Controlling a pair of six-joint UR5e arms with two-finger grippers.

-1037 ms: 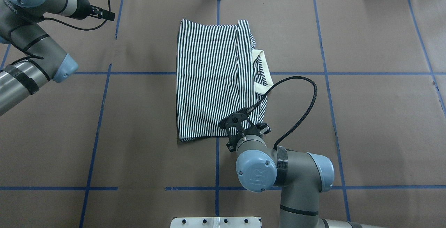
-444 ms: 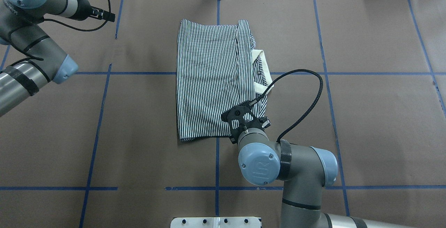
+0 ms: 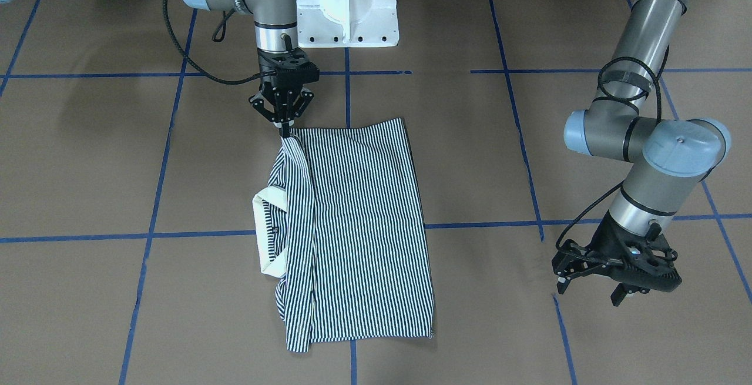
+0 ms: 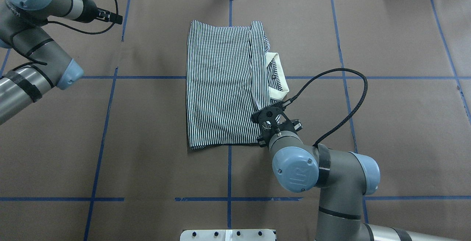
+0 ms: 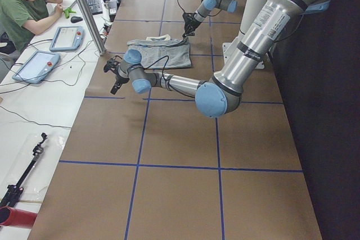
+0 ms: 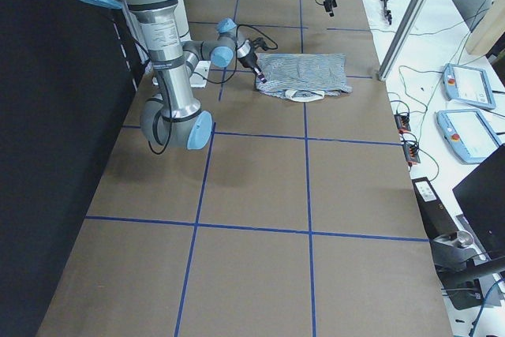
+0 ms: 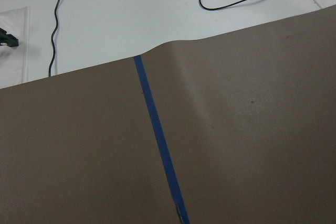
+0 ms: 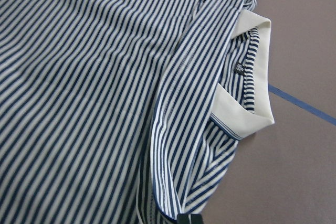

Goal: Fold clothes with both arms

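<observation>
On the brown-papered table [image 4: 386, 123], a grid of blue tape. Beyond its far edge is a white bench with a person [image 5: 22, 9] seated and a tablet [image 5: 66, 37] beside them. White pedestal [image 3: 346, 3] on the robot's side.

Striped shirt [image 4: 220, 86] lies folded at the table's middle, white collar [image 4: 278, 75] sticking out on the robot's right. Right gripper [image 3: 285, 130] is at the shirt's near right corner, fingers together, pinching the fabric. Its black cable [image 4: 353, 101] arcs just beside the collar. Left gripper [image 3: 564, 270] hovers over the paper, well apart from the shirt; wide open.
</observation>
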